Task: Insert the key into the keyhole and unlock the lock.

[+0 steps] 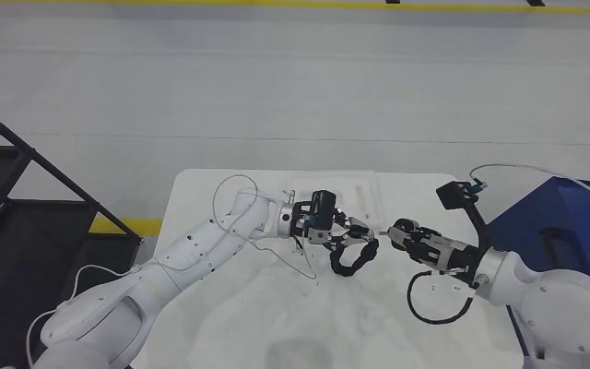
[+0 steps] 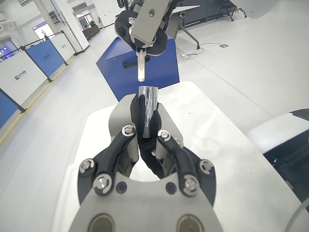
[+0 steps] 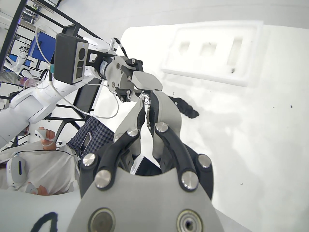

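My left gripper (image 2: pixel 144 102) is shut on the lock's chrome cylinder (image 2: pixel 148 107), and it is held above the white table (image 1: pixel 240 304). The lock's black cable loop (image 1: pixel 355 260) hangs below it. Facing it, my right gripper (image 3: pixel 146 102) is shut on the silver key (image 2: pixel 141 69). The key's blade points at the cylinder's end face, with a small gap between tip and cylinder. In the top view the left gripper (image 1: pixel 343 227) and right gripper (image 1: pixel 392 231) meet nose to nose over the table's middle. The keyhole itself is hidden.
A white foam tray (image 3: pixel 212 56) with several recesses lies on the table just behind the grippers. A blue cabinet (image 1: pixel 544 221) stands off the table's right edge. Black railings (image 1: pixel 46 175) stand to the left.
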Controlling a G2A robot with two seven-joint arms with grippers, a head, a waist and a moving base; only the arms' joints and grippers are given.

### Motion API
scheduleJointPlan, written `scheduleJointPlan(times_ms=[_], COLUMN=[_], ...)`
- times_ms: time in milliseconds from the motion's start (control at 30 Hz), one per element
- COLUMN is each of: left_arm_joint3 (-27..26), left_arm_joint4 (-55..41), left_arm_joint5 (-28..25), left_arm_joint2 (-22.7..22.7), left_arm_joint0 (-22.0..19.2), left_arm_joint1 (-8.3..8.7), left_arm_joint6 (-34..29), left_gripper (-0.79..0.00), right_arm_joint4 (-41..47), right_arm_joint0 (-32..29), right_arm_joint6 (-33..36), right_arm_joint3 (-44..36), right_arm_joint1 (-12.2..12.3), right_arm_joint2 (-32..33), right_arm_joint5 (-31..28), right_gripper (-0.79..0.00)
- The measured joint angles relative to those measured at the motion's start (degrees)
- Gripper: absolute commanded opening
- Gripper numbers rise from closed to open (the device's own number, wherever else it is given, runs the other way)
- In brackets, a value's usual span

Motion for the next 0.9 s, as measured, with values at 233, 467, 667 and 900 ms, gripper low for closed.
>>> scheduleJointPlan(times_ms=[233, 467, 667, 900], left_arm_joint3=[-0.7, -1.1, -0.8, 0.2], left_arm_joint4=[4.9, 8.0, 8.5, 9.0], left_arm_joint5=[3.0, 5.6, 5.8, 4.9], left_arm_joint2=[-1.2, -2.6, -3.3, -3.6], left_arm_joint0=[1.0, 2.2, 2.9, 3.0], left_arm_joint1=[-0.09, -0.03, -0.3, -0.92], left_arm_joint6=[2.2, 5.2, 6.6, 7.6], left_gripper=[-0.785, -0.785, -0.785, -0.785], right_arm_joint4=[5.3, 8.3, 9.8, 9.8], right_arm_joint0=[0.6, 0.0, -0.4, -0.4], right_arm_joint6=[-0.8, -0.8, -1.7, -1.7], right_arm_joint3=[0.0, 0.0, 0.0, 0.0], right_arm_joint1=[-0.1, 0.0, 0.0, 0.0], right_arm_joint2=[0.5, 1.2, 0.9, 1.0], right_arm_joint5=[4.2, 5.7, 6.0, 6.0], right_gripper=[-0.785, -0.785, -0.785, -0.785])
